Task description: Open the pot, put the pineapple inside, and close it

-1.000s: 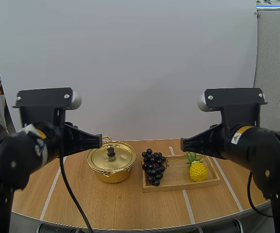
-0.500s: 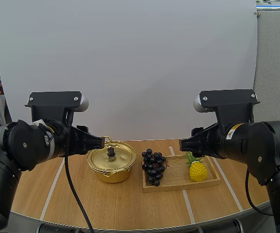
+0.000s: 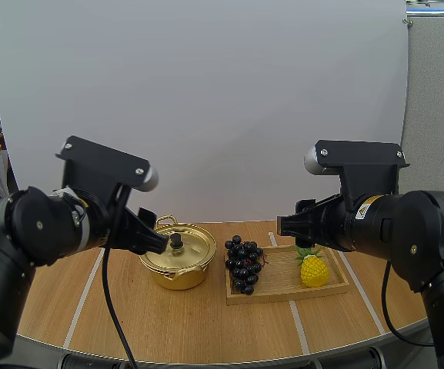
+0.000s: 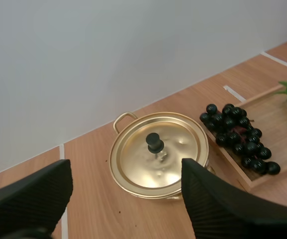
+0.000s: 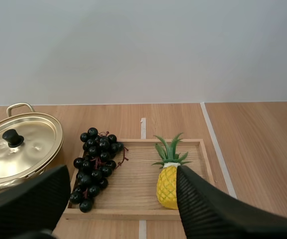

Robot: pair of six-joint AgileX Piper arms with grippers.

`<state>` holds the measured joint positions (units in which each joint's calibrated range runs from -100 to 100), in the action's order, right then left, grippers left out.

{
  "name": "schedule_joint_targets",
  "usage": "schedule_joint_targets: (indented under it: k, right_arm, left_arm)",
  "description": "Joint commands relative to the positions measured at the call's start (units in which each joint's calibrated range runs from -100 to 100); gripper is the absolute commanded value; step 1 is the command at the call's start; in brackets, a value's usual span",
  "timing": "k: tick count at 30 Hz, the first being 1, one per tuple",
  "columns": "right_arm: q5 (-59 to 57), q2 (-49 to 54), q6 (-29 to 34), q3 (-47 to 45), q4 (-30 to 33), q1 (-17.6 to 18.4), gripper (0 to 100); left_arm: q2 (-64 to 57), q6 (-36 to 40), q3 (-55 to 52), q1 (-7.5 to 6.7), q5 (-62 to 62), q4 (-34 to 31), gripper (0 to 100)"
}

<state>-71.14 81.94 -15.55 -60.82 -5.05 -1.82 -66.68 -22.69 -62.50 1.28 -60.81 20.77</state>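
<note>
A gold pot (image 3: 177,260) with its lid on and a black knob (image 3: 176,241) stands left of centre on the table. A small yellow pineapple (image 3: 314,269) lies at the right end of a wooden tray (image 3: 283,290). My left gripper (image 3: 157,239) hovers just left of the pot, above it. In the left wrist view it (image 4: 126,168) is open, with the pot (image 4: 158,162) and knob (image 4: 154,143) between its wide-apart fingers. My right gripper (image 3: 283,226) hangs above the tray. It (image 5: 122,173) is open too, with the pineapple (image 5: 167,185) beside one finger.
A bunch of dark grapes (image 3: 243,266) lies across the tray's left end, close to the pot. White tape lines (image 3: 298,327) run over the wooden table, whose curved front edge is near the arms' bases. A white wall stands behind.
Both grippers have gone from shut to wide open. The left arm has tilted down and moved toward the pot. The right arm has shifted slightly left.
</note>
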Motion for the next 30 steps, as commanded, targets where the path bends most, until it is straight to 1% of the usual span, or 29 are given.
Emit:
schedule_joint_targets:
  k: [1,5,8,10,13,15,17,20,25,30]
  right_arm:
    - [0.5,-0.1,-0.1,0.3,-0.2,-0.2,100]
    - [0.5,-0.1,-0.1,0.3,-0.2,-0.2,100]
    - [0.5,-0.1,-0.1,0.3,-0.2,-0.2,100]
    - [0.5,-0.1,-0.1,0.3,-0.2,-0.2,100]
    - [0.5,-0.1,-0.1,0.3,-0.2,-0.2,100]
    - [0.5,-0.1,-0.1,0.3,-0.2,-0.2,100]
    - [0.5,-0.1,-0.1,0.3,-0.2,-0.2,100]
    - [0.5,-0.1,-0.1,0.3,-0.2,-0.2,100]
    - [0.5,-0.1,-0.1,0.3,-0.2,-0.2,100]
    - [0.5,-0.1,-0.1,0.3,-0.2,-0.2,100]
  left_arm:
    - [4.9,-7.0,0.1,0.12,-0.8,5.9,100]
    - [12.4,-9.6,2.3,0.12,-0.9,7.9,100]
    - [19.9,-9.6,6.7,0.12,-1.7,7.9,100]
    - [25.3,-11.0,10.4,-0.03,-4.7,8.1,100]
    - [32.9,-11.7,16.6,-1.41,-10.5,8.1,100]
    - [37.3,-11.7,19.6,-2.63,-10.1,8.1,100]
    - [41.9,-11.5,22.4,-3.51,-8.7,7.6,100]
    - [48.1,-11.4,25.7,-4.44,-7.2,5.9,100]
    - [55.1,-9.6,27.6,-4.44,-3.4,1.0,100]
    - [59.9,-9.2,28.3,-4.44,-1.6,-0.1,100]
